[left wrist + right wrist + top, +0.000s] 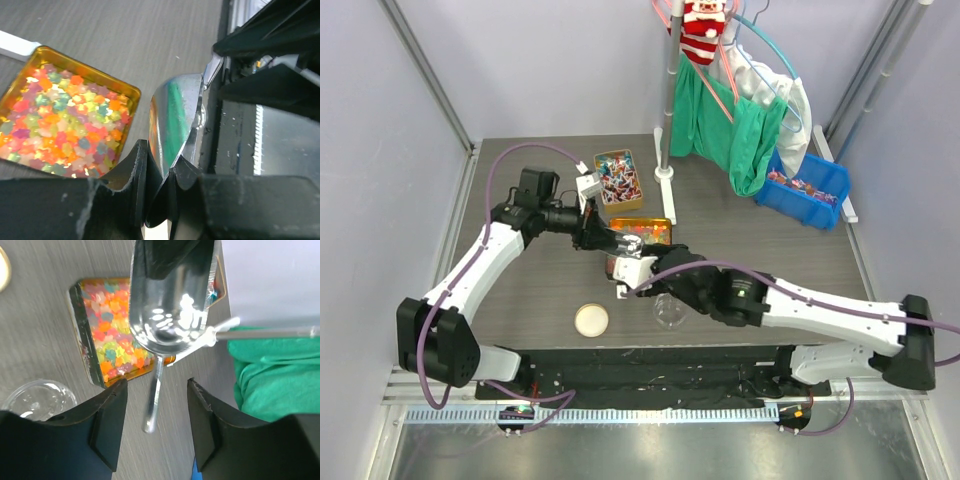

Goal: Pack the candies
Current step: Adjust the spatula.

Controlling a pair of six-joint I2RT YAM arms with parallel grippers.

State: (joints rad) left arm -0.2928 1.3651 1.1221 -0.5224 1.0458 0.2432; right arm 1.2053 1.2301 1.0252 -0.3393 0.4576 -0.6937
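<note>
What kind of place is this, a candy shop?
Likely a robot lab booth: a left arm and right arm bolted to a walled-in table, with wrapped candies set out.

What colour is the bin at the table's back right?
The bin is blue; the top view shows it best.

A metal scoop point(167, 315) is seen at a gold tin of jellies point(111, 337); a clear cup point(37, 399) and lid point(591, 320) are set nearer.

The candies point(617, 182) lie in a tin point(639, 180) by the table's point(550, 290) far edge, a jelly tray point(660, 221) just before it, a scoop point(619, 243) over that. Lid point(591, 320) and cup point(670, 311) sit near the front edge, a bin point(812, 192) at the far right corner.
</note>
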